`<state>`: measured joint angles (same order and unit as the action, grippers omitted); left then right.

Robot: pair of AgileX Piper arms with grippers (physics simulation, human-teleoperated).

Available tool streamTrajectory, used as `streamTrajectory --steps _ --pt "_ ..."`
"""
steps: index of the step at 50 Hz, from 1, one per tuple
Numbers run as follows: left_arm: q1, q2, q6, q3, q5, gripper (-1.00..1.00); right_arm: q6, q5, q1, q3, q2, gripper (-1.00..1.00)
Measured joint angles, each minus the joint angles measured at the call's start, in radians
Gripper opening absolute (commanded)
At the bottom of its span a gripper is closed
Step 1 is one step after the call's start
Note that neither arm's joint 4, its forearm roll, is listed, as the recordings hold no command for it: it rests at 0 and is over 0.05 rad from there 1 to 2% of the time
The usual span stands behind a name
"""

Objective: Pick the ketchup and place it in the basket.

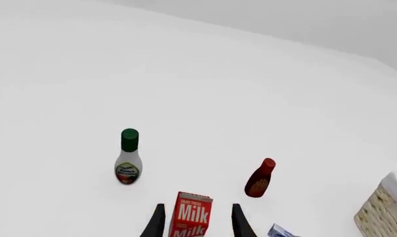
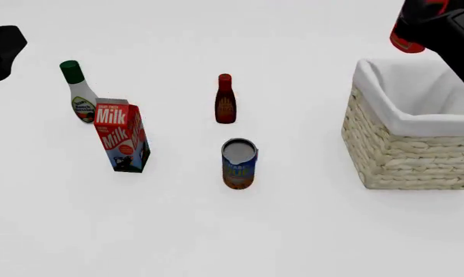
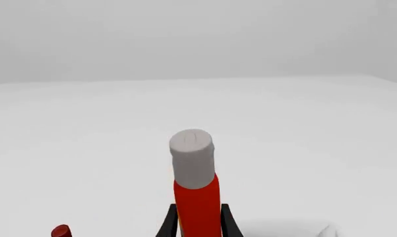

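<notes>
The ketchup [image 3: 197, 200], a bright red bottle with a white cap, stands upright between the fingers of my right gripper [image 3: 198, 210], which is shut on it. In the front view only the bottle's red lower end [image 2: 405, 41] shows at the top right, beside the dark right arm [image 2: 455, 32], held high above the far left corner of the basket [image 2: 409, 156]. The basket is pale wicker with a white lining, and nothing shows inside it. My left gripper [image 1: 198, 207] hangs open high over the table, holding nothing, with the milk carton below it.
A milk carton [image 2: 123, 135] stands left of centre, with a white bottle with a green cap [image 2: 79, 92] behind it. A dark red-brown bottle [image 2: 225, 99] stands mid-table and a can [image 2: 239, 163] in front of it. The left arm [image 2: 3, 52] is at the far left.
</notes>
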<state>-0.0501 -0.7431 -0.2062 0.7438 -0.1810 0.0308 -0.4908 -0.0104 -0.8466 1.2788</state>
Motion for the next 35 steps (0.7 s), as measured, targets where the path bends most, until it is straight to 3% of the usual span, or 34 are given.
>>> streamTrajectory --steps 35 --pt "-0.005 -0.026 -0.006 0.028 0.008 1.00 0.016 -0.118 0.154 0.064 0.104 -1.00"
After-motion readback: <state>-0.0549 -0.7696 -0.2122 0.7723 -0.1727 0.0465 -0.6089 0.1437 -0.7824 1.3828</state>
